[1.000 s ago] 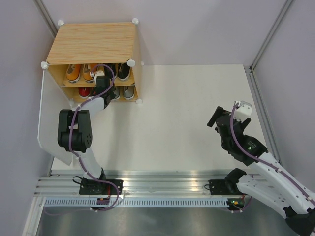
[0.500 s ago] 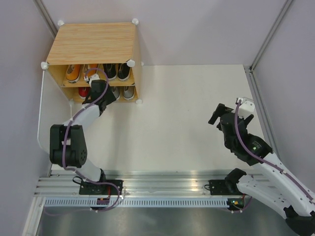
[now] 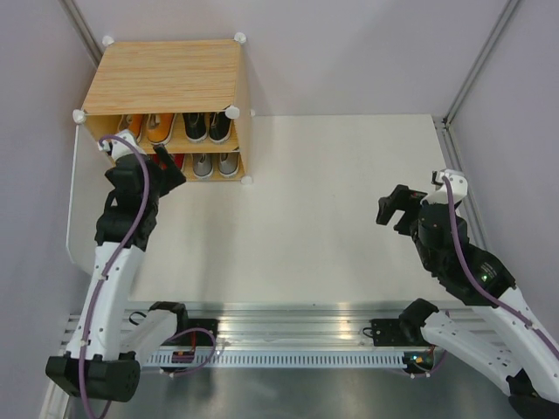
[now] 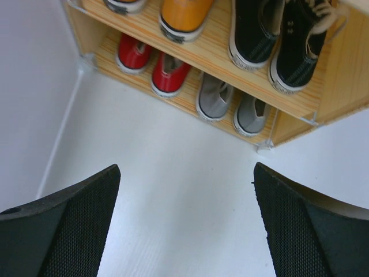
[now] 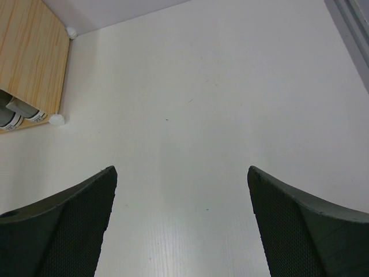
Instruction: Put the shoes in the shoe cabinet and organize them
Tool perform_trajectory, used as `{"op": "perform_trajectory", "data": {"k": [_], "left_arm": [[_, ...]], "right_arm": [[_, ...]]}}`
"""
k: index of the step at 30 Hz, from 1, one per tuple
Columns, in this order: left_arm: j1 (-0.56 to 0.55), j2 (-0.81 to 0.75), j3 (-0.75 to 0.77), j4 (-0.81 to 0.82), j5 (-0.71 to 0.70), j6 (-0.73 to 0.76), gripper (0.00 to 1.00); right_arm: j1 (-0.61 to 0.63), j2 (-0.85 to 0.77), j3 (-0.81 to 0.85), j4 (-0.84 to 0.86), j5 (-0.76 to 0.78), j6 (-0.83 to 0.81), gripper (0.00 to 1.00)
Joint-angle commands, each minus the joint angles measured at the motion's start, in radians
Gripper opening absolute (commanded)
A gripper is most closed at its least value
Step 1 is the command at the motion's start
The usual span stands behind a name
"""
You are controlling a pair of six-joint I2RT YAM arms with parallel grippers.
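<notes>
The shoe cabinet (image 3: 166, 74) stands at the far left with its front open. Its upper shelf (image 4: 213, 57) carries an orange pair (image 4: 180, 14) and a black pair (image 4: 256, 34). On the floor of the cabinet sit a red pair (image 4: 170, 74) and a grey pair (image 4: 214, 99), all toes outward. My left gripper (image 3: 169, 166) hovers high in front of the cabinet, open and empty (image 4: 184, 173), and partly hides the red pair from above. My right gripper (image 3: 395, 209) is open and empty over the bare table (image 5: 181, 173) at the right.
The cabinet's white door (image 3: 83, 227) hangs open to the left of the left arm. Grey walls close in on the left, back and right. A metal rail (image 3: 288, 319) runs along the near edge. The cabinet's right corner (image 5: 56, 119) shows in the right wrist view.
My left gripper has pulled back out of the cabinet, toward the left and the near side, and its jaws have opened. The right arm has drifted slightly up.
</notes>
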Motion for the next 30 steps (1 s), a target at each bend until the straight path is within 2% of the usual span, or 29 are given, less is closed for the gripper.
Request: {"op": "perform_trajectory", "data": {"k": [1, 4, 6, 10, 12, 15, 16, 22, 30], "left_arm": [[0.000, -0.030, 0.136, -0.186, -0.206, 0.105, 0.99], [0.000, -0.033, 0.235, -0.240, -0.359, 0.165, 1.00], [0.000, -0.030, 0.292, -0.246, -0.410, 0.204, 1.00], [0.005, 0.008, 0.346, -0.274, -0.602, 0.309, 1.00], [0.020, 0.037, 0.363, -0.352, -0.638, 0.302, 1.00], [0.084, 0.040, 0.354, -0.403, -0.627, 0.267, 1.00], [0.150, 0.034, 0.342, -0.401, -0.609, 0.268, 1.00], [0.307, 0.002, 0.299, -0.371, -0.524, 0.270, 1.00], [0.393, 0.026, 0.275, -0.467, -0.276, 0.170, 1.00]], "right_arm": [[-0.002, 0.002, 0.058, -0.035, -0.049, -0.054, 0.98], [-0.002, 0.016, 0.083, -0.044, -0.067, -0.073, 0.98], [-0.003, 0.024, 0.098, -0.046, -0.084, -0.079, 0.98], [-0.003, 0.051, 0.124, -0.050, -0.108, -0.084, 0.98], [-0.003, 0.059, 0.144, -0.061, -0.128, -0.084, 0.98], [-0.003, 0.068, 0.160, -0.075, -0.153, -0.093, 0.98], [-0.002, 0.071, 0.163, -0.076, -0.159, -0.096, 0.98], [-0.003, 0.085, 0.164, -0.080, -0.191, -0.110, 0.98], [-0.003, 0.096, 0.157, -0.052, -0.219, -0.116, 0.98]]}}
